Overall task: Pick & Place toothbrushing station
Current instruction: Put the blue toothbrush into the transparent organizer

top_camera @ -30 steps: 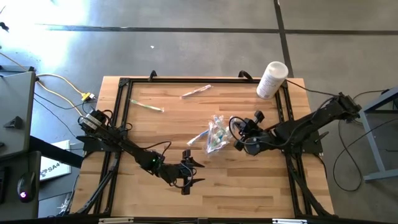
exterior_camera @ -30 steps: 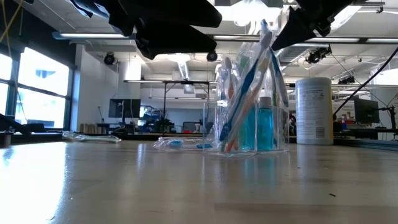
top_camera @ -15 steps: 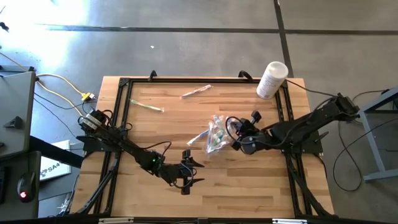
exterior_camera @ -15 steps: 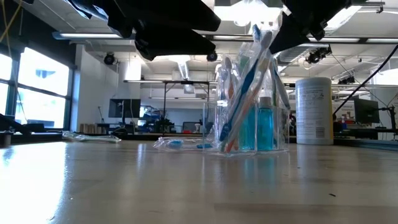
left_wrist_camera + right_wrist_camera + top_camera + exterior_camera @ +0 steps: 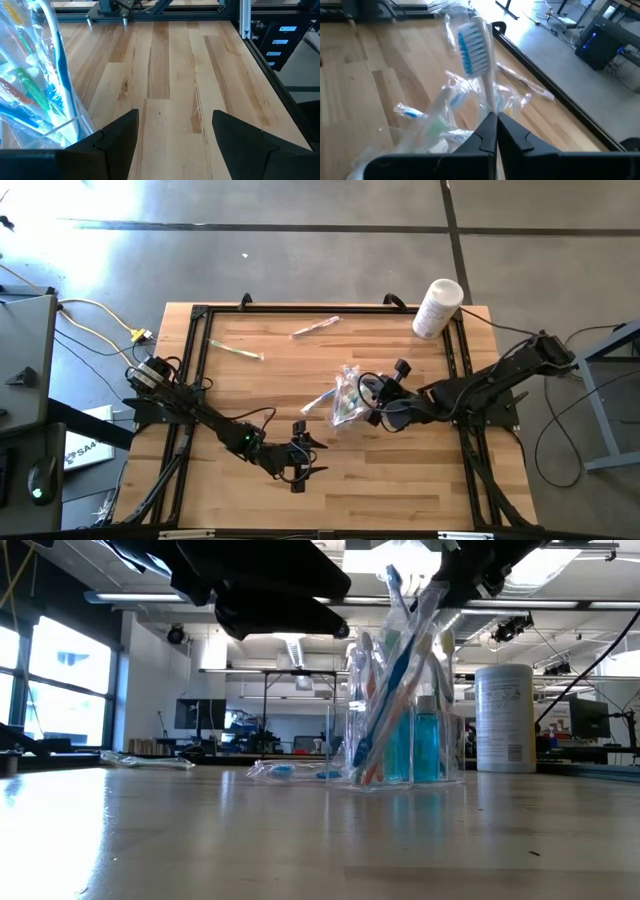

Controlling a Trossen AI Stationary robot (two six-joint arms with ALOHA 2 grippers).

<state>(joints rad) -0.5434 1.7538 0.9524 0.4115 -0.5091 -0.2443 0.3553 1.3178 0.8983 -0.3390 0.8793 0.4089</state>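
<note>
A clear plastic holder [image 5: 346, 393] stands upright on the table's middle [image 5: 405, 710]. It holds several toothbrushes and small teal tubes [image 5: 425, 740]. My right gripper [image 5: 372, 397] is just right of the holder's top, shut on a white toothbrush with blue bristles [image 5: 472, 42], whose head shows above the holder [image 5: 392, 578]. My left gripper [image 5: 302, 464] hangs open near the table's front edge; in its wrist view the holder [image 5: 35, 75] stands beyond and to one side of its gripper [image 5: 172, 142]. My right gripper pinches the toothbrush's white handle [image 5: 491, 111] between its two shut fingers. It comes from the table's right, slanting a little down. The brush is lifted clear of the table, its head reaching out past the fingertips over the holder's top. Whether it touches the holder, I cannot tell.
A white canister [image 5: 437, 307] stands at the far right corner. Two loose toothbrushes lie toward the far edge [image 5: 315, 327] [image 5: 236, 351], and another [image 5: 318, 402] lies beside the holder's left. Black frame rails [image 5: 190, 360] border the table.
My right gripper has gone toward the table's left, closer to the holder, rolling a little, still shut on the toothbrush. The brush head has travelled across above the holder's top. The holder has stayed where it was.
</note>
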